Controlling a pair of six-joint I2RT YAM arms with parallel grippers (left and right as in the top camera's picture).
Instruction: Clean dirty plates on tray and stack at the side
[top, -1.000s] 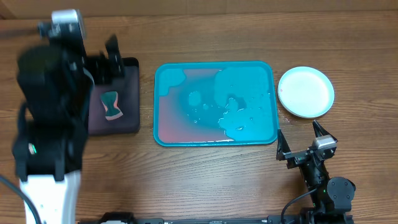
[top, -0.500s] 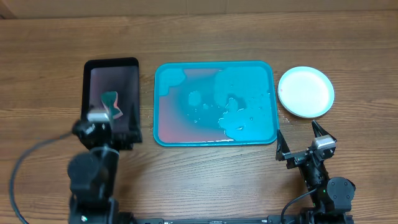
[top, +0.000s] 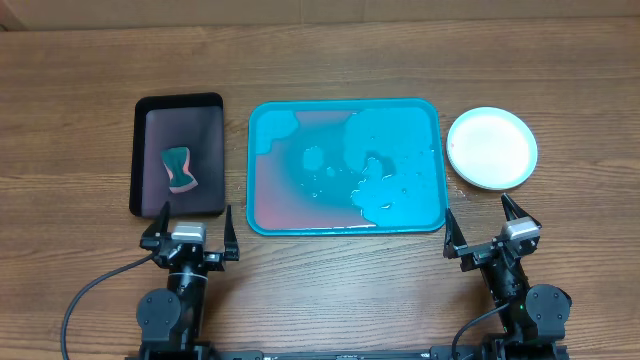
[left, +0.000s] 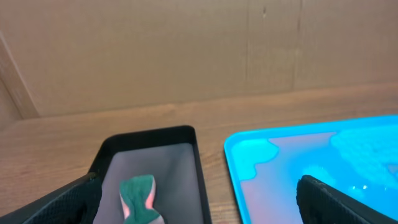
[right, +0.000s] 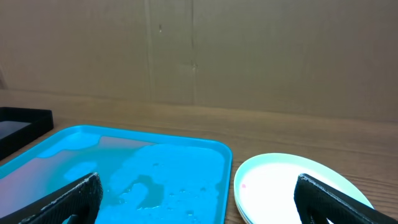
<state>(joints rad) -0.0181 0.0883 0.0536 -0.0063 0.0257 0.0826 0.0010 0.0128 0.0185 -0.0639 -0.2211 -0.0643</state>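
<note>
The turquoise tray (top: 268, 215) lies at the table's middle, wet with pinkish water, no plates on it; it also shows in the left wrist view (left: 236, 149) and right wrist view (right: 217, 152). A stack of plates (top: 491, 148) with the white one on top sits to its right, also in the right wrist view (right: 280, 186); the lower plates are mostly hidden. My left gripper (top: 189, 232) is open and empty near the front edge, below the black tray; its jaws frame the left wrist view (left: 199, 202). My right gripper (top: 490, 228) is open and empty, below the plates (right: 199, 199).
A small black tray (top: 145, 110) at the left holds a green and pink sponge (top: 179, 169), also seen in the left wrist view (left: 138, 198). A cardboard wall (right: 199, 50) stands behind the table.
My left arm has drawn back from over the black tray to the front of the table and now hovers, open. The right arm has not moved.
</note>
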